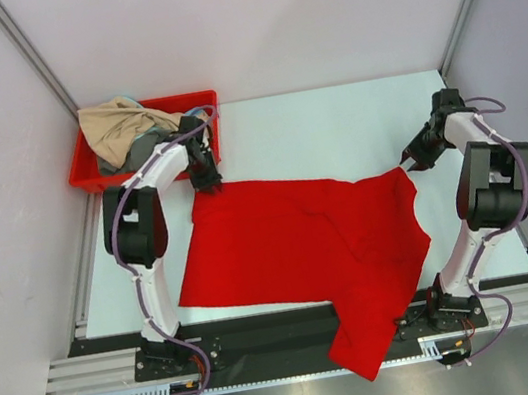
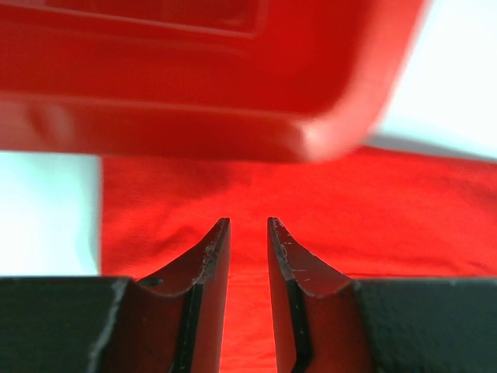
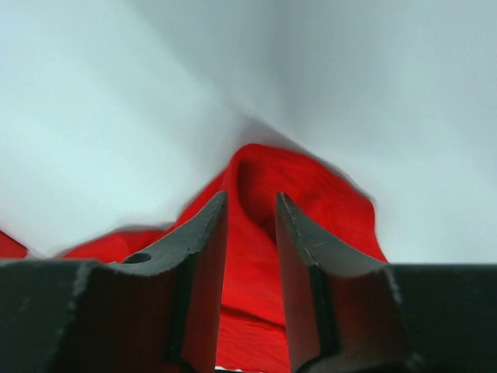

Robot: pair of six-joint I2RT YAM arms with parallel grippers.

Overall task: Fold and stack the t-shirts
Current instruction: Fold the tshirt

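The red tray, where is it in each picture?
Top external: the red tray sits far left on the table, beside the left tool, with crumpled shirts inside.
Left wrist: it fills the top of the picture, its rounded corner above the tool's fingers.
Right wrist: not in it.
Shared landmark: the red t-shirt, seen in all three.

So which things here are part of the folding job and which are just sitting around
Part of the job:
red t-shirt, spread on the table
beige t-shirt, in the tray
grey t-shirt, in the tray

Just there:
red plastic tray
white table
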